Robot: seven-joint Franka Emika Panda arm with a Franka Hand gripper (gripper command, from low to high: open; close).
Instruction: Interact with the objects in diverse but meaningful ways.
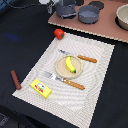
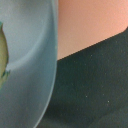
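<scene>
A yellow banana (image 1: 70, 64) lies on a tan plate (image 1: 61, 68) in the middle of the striped mat. A red tomato (image 1: 59, 33) sits at the mat's far corner. The brown sausage (image 1: 15, 79) lies on the dark table toward the exterior view's left, and the yellow block (image 1: 41, 88) is on the mat's near corner. A grey pot (image 1: 66, 9) and a grey pan (image 1: 88, 14) stand on the pink board at the top. My gripper (image 1: 59, 3) is at the top edge by the pot, mostly cut off. The wrist view's left side is filled by a grey vessel wall (image 2: 30, 70); no fingers show.
A knife (image 1: 80, 57) and a fork (image 1: 62, 80) with orange handles flank the plate. The pink board (image 1: 100, 30) also carries a beige bowl (image 1: 123, 17) at the exterior view's right. Dark tabletop (image 2: 90, 95) surrounds the mat (image 1: 95, 95).
</scene>
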